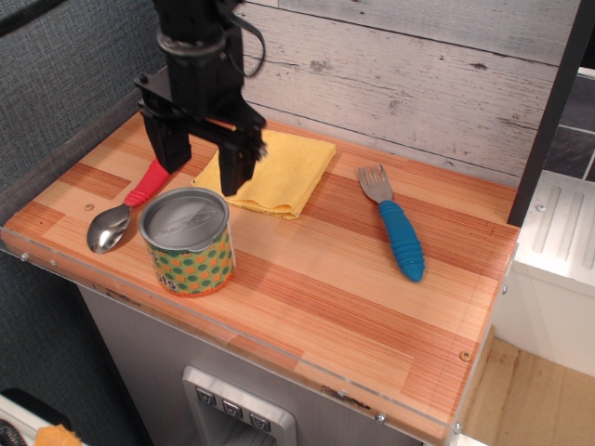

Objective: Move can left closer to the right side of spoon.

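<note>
The can stands upright near the table's front left, with a grey lid and an orange label with green dots. The spoon lies just left of it, metal bowl toward the front edge and red handle pointing back; the can sits close to its right side. My gripper hangs open and empty above and just behind the can, its two black fingers spread wide. One finger covers the far end of the red handle.
A folded yellow cloth lies behind the can, partly behind my gripper. A blue-handled metal fork lies at the right. A wood plank wall stands at the back, and a clear strip edges the table's front.
</note>
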`<state>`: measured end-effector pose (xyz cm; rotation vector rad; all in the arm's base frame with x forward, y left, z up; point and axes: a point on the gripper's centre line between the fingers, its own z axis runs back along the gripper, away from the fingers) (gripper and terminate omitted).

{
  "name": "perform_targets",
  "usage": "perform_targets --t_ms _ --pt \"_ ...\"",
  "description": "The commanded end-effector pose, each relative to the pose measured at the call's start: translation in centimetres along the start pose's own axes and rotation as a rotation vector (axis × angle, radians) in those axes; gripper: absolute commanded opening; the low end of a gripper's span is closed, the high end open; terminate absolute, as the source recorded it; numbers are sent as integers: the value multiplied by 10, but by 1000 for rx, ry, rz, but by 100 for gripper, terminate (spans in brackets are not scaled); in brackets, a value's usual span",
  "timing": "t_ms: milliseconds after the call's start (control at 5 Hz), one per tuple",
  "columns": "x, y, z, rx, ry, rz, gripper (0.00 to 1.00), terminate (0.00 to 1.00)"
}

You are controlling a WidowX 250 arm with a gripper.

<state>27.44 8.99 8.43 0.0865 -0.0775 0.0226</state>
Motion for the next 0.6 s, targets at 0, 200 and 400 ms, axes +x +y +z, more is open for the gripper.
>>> perform_targets --t_ms 0,200,400 --pt "-6 43 12 42 -37 119 100 0" --pt "-6 54 10 30 -34 119 100 0" --pt "-6 54 10 30 -34 119 100 100"
